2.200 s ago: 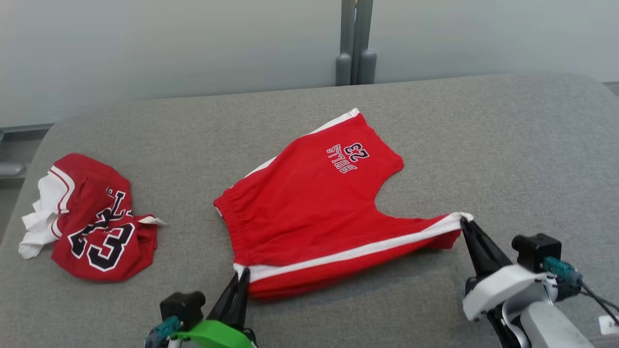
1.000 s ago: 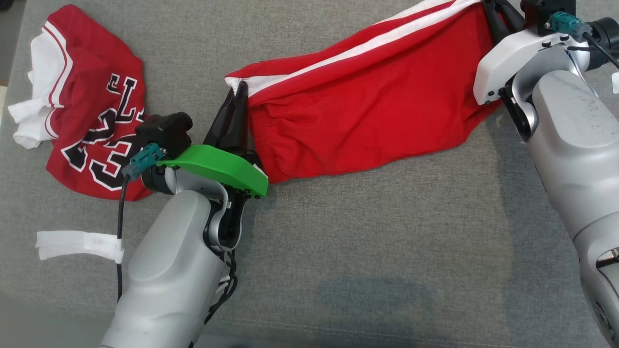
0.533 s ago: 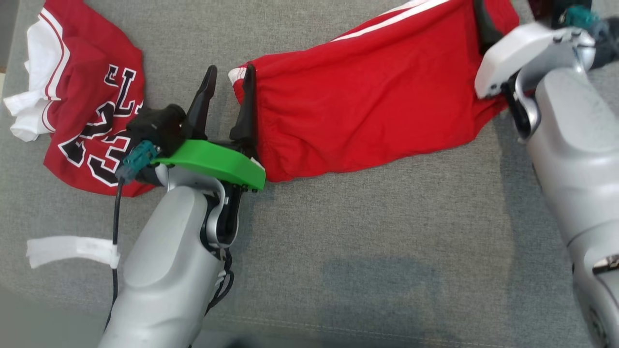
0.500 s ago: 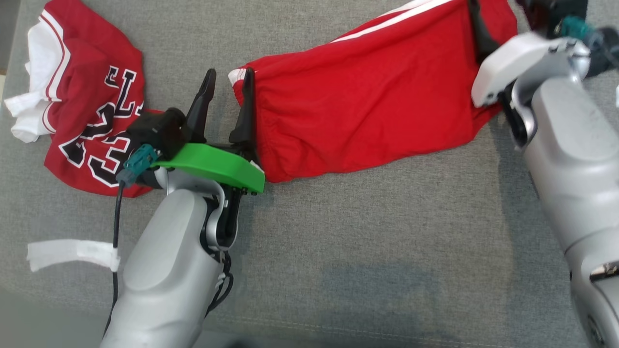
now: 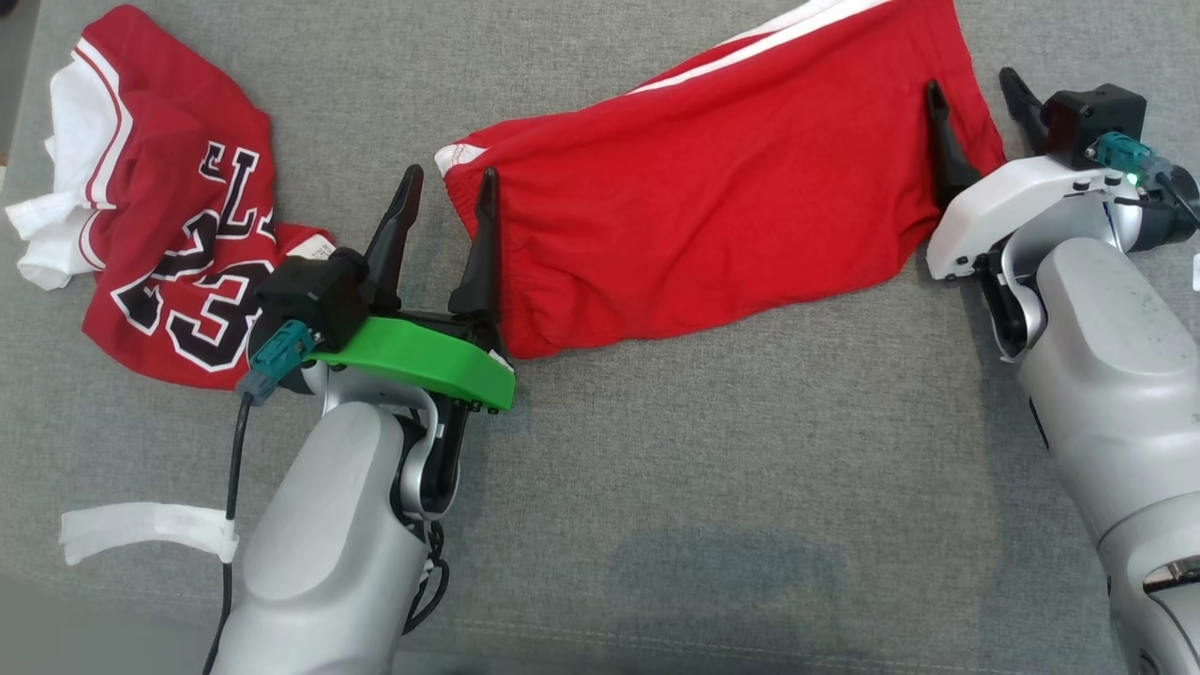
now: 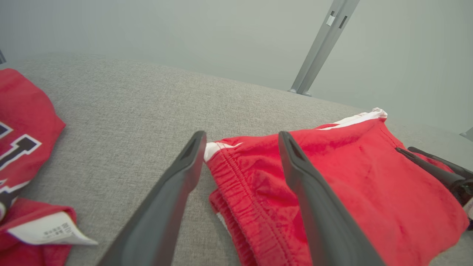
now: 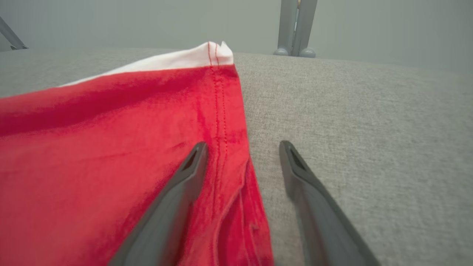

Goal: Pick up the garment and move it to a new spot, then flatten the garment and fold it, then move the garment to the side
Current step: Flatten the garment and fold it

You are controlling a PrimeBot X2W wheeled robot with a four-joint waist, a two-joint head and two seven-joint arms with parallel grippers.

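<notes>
the red shorts (image 5: pixel 712 197) lie across a grey cushion (image 5: pixel 750 487), doubled over lengthwise, with the white stripe along the far edge. my left gripper (image 5: pixel 450 175) sits at the waistband end, fingers spread, one over the elastic and one over bare cushion, gripping nothing. my right gripper (image 5: pixel 970 80) straddles the leg hem the same way, fingers apart and empty. one at each end suits pulling the cloth flat, i judge. a crumpled jersey (image 5: pixel 178 216) lies well to my left.
</notes>
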